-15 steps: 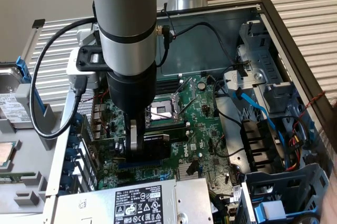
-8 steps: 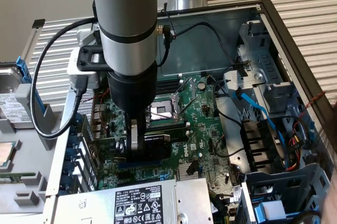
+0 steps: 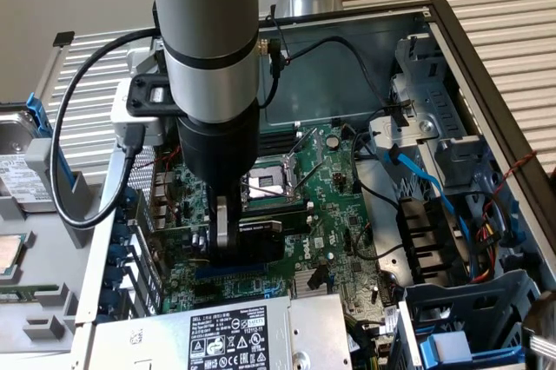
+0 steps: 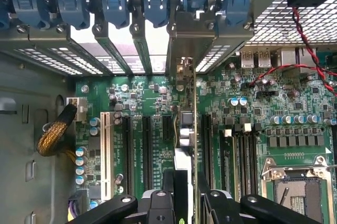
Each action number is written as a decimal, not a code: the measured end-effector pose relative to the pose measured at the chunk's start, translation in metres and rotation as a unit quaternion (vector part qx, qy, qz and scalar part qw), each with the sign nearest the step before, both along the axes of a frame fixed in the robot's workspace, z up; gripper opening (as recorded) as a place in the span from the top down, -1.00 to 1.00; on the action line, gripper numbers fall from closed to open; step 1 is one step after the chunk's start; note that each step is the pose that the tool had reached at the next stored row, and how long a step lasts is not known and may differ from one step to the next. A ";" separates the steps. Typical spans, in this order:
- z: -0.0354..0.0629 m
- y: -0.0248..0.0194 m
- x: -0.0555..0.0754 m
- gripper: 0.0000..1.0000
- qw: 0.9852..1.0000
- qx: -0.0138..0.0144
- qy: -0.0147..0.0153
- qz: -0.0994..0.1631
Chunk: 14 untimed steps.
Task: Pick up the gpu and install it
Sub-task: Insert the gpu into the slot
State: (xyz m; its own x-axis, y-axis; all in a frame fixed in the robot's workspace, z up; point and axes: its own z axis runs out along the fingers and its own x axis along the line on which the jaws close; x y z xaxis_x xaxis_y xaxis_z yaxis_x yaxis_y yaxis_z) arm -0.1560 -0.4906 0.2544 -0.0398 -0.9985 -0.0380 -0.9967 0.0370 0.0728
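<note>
Claw (image 4: 185, 201): clenched on the graphics card (image 4: 184, 135), one finger on each face; black link bars spread out to either side
Graphics card: upright on its long edge, seen edge-on from the wrist; in the exterior view its black cover sits just under the arm, low over the main board; whether it is pushed home in a slot I cannot tell
Main board (image 4: 158, 92): green, flat on the case floor; long black slots (image 4: 146, 150) run beside the card on both sides; a white slot (image 4: 105, 155) lies further out
Processor socket (image 4: 296, 191): bare, with a metal frame
Bracket (image 4: 185, 71): silver, at the card's far end, close against the rear wall of the case
Rear wall: a row of slot openings with blue clips (image 4: 113, 3) above them
Wires: red and black twisted pair (image 4: 308, 45) near the rear ports; yellow braided cable (image 4: 54, 135) at the case side
</note>
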 end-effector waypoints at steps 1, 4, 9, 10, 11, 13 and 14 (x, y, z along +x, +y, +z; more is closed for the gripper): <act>0.0000 0.0000 0.000 0.47 1.000 0.000 -0.001 0.000; 0.0013 0.0000 0.000 0.47 1.000 0.000 -0.001 0.000; 0.0038 -0.0002 0.000 0.47 1.000 0.000 -0.003 0.000; 0.0038 -0.0002 0.000 0.47 1.000 0.000 -0.003 0.000; 0.0038 -0.0002 0.000 0.47 1.000 0.000 -0.003 0.001; 0.0041 -0.0002 -0.001 0.47 1.000 0.000 -0.004 0.001; 0.0042 -0.0002 -0.002 0.47 1.000 0.000 -0.004 0.001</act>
State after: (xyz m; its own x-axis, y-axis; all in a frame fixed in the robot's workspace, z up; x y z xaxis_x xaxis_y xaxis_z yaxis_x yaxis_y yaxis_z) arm -0.1575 -0.4908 0.2586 -0.0383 -0.9985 -0.0380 -0.9973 0.0358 0.0649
